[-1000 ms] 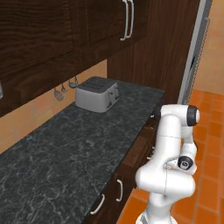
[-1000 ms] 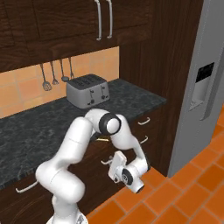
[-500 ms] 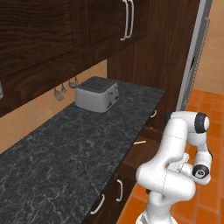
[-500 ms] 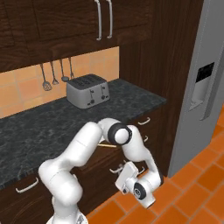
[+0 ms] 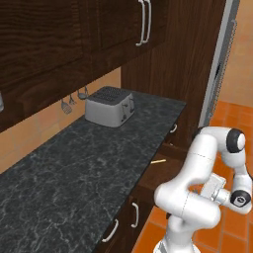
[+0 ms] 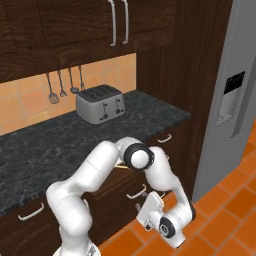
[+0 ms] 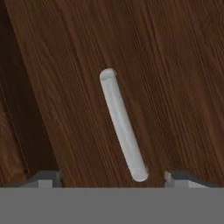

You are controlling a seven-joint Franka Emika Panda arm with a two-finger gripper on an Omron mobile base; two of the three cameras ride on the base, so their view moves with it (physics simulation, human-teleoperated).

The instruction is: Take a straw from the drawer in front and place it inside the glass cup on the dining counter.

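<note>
The drawer stands pulled out from under the black counter, and its dark wood front is close ahead in the hand view. The straw lies inside it as a thin pale stick, and a sliver of the straw shows behind my arm. My gripper is open, its tips wide apart on either side of the silver handle without touching it. My gripper hangs low in front of the drawer. The glass cup and the dining counter are out of view.
A silver toaster sits on the black speckled counter, with utensils hanging on the wall behind. A grey fridge stands to the right. Orange tile floor lies behind my hand. Closed drawers flank the open one.
My hand drew back and down from the cabinet, pulling the drawer out so that the straw came into view. The jaws then spread and let go of the handle.
</note>
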